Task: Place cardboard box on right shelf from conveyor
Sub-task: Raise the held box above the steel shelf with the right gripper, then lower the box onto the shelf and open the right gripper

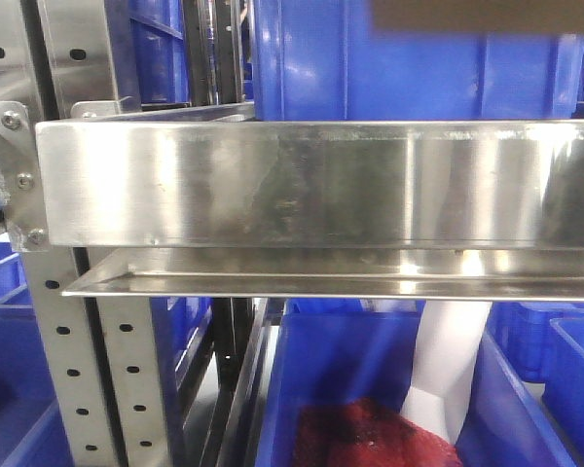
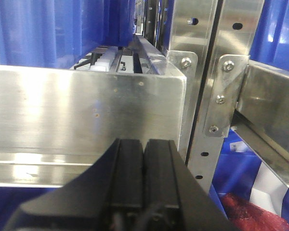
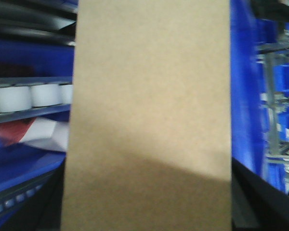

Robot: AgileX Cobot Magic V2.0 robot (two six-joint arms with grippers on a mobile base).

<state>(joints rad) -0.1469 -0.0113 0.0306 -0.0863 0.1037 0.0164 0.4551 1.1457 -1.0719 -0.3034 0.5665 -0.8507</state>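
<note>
My right wrist camera is filled across the middle by the cardboard box, a plain tan face running from the top of the frame to the bottom, its lower half in shadow; dark shapes at the lower left and lower right corners flank it, but whether my right jaws are clamped on it I cannot tell from this view. Blue plastic bins crowd the right edge behind the box, and a row of white rollers crosses the left side at mid-height. In the front-facing view the right shelf spans the middle of the frame, its tall brushed-steel lip bolted at the left edge to a perforated upright; a dark brown strip at the very top right may be the box's underside, too blurred to say. Below the shelf, at the bottom centre, a blue bin holds something red. My left gripper sits at the bottom centre of the left wrist view, its two black fingers pressed flat together with nothing between them, close before another steel shelf lip that crosses the left of that frame.
</note>
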